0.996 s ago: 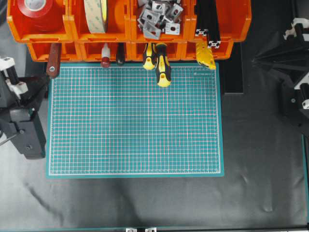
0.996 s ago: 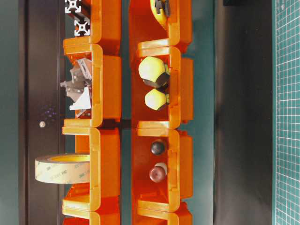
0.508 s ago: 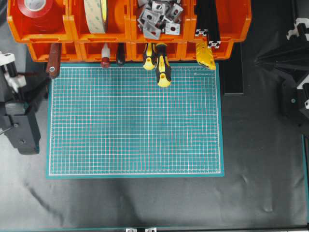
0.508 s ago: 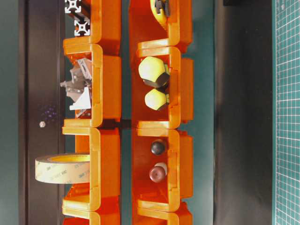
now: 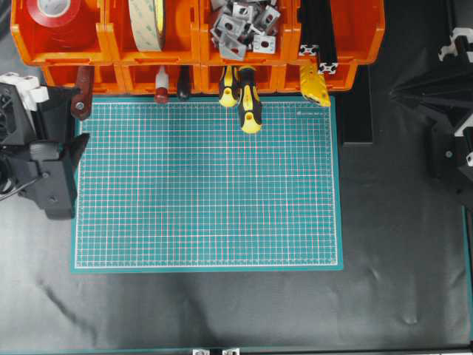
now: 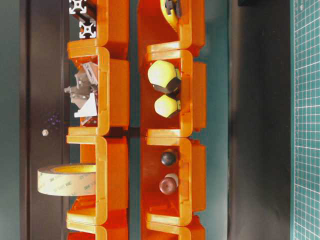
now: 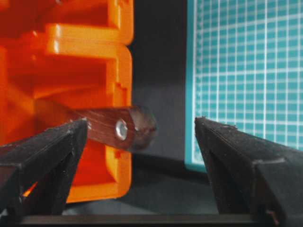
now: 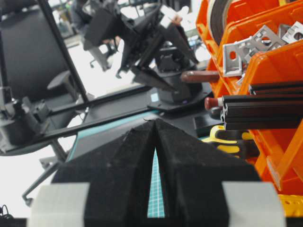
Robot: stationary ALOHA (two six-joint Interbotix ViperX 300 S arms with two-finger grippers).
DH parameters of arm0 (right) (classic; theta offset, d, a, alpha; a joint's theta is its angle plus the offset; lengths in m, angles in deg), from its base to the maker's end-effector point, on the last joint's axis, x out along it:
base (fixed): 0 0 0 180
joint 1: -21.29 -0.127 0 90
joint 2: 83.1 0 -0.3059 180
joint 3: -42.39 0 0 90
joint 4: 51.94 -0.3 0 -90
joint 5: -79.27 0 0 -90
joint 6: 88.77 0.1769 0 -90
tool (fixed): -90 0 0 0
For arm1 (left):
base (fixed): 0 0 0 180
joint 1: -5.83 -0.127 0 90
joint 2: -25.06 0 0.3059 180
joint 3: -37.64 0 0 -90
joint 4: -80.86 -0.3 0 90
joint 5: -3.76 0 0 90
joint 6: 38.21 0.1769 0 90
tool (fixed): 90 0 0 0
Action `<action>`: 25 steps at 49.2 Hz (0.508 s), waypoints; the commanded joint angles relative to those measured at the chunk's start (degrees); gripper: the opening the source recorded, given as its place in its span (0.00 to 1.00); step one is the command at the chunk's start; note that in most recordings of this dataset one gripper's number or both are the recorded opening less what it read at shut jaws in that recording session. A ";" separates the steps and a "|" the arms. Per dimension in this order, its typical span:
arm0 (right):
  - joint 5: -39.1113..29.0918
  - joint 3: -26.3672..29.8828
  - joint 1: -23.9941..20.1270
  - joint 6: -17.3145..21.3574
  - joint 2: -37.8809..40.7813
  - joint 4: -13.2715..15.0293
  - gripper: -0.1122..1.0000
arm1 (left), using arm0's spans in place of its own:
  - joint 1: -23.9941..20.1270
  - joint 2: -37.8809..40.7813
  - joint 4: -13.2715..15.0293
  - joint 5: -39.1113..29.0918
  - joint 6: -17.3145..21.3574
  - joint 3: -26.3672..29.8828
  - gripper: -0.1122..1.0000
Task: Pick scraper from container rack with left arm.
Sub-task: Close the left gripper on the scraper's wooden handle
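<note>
Lining up atm, no grab yet: left gripper point(image 7: 139, 142) is wide open w/ nothing in it, scraper point(image 7: 116, 126) handle poking out of the rack's point(image 7: 85, 42) bin between the fingers, not touching. Closing + pulling it out are both left imo.

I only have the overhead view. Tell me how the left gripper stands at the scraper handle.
Observer: In the left wrist view the left gripper is open, its fingers either side of the scraper handle, not touching.
Operator: Give me the handle's position.
Observer: It sticks out of the front of an orange bin, with its metal-ringed hole showing.
Operator: Report the right gripper.
Observer: The right gripper is shut, holding nothing, well away.
</note>
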 commanded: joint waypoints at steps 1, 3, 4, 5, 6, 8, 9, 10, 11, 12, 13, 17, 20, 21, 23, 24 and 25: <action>0.00 0.62 0.09 0.09 0.35 -0.09 0.10 | -1.32 -0.18 -0.26 0.09 -0.09 0.00 0.91; 0.09 0.62 0.09 0.09 0.35 -0.09 0.10 | -2.11 -0.26 -0.26 0.09 0.18 -0.09 0.91; 0.09 0.62 0.09 0.09 0.35 -0.18 0.10 | -2.55 -0.26 -0.26 0.09 0.18 -0.09 0.91; 0.09 0.62 0.09 0.09 0.35 -0.18 0.10 | -2.90 -0.26 -0.18 0.09 0.26 0.00 0.91; 0.00 0.62 0.09 0.09 0.35 -0.18 0.10 | -3.25 -0.35 -0.26 0.09 0.26 0.00 0.91; 0.09 0.62 0.09 0.09 0.35 -0.18 0.10 | -3.87 -0.35 -0.26 0.26 0.53 -0.09 0.91; 0.00 0.62 0.09 0.09 0.35 -0.18 0.10 | -4.04 -0.35 -0.26 0.35 0.70 -0.09 0.91; 0.09 0.62 0.18 0.09 0.35 -0.18 0.10 | -4.13 -0.44 -0.26 0.35 0.88 -0.09 0.91; 0.09 0.62 0.18 0.09 0.35 -0.18 0.10 | -4.22 -0.44 -0.26 0.53 1.14 -0.09 0.91; 0.00 0.62 0.18 0.09 0.35 -0.18 0.10 | -4.31 -0.44 -0.18 0.79 1.41 -0.09 0.91; 0.09 0.62 0.09 0.09 0.35 -0.18 0.10 | -4.39 -0.44 -0.26 0.97 1.58 -0.09 0.91; 0.00 0.62 0.18 0.09 0.35 -0.18 0.10 | -4.39 -0.44 -0.26 1.85 1.85 -0.09 0.90; -0.18 0.62 0.18 0.09 0.35 -0.18 0.10 | -4.48 -0.44 -0.26 2.20 1.85 -0.09 0.89; -0.26 0.62 0.09 0.09 0.26 -0.18 0.10 | -4.39 -0.44 -0.26 2.29 1.76 -0.09 0.89; -0.26 0.62 0.09 0.09 0.35 -0.18 0.10 | -4.39 -0.44 -0.18 2.20 1.76 -0.09 0.87; -0.35 0.62 0.09 0.09 0.35 -0.18 0.10 | -4.39 -0.44 -0.18 2.20 1.76 0.00 0.86; -0.35 0.62 0.09 0.09 0.35 -0.18 0.10 | -4.39 -0.44 -0.18 2.29 1.76 0.09 0.84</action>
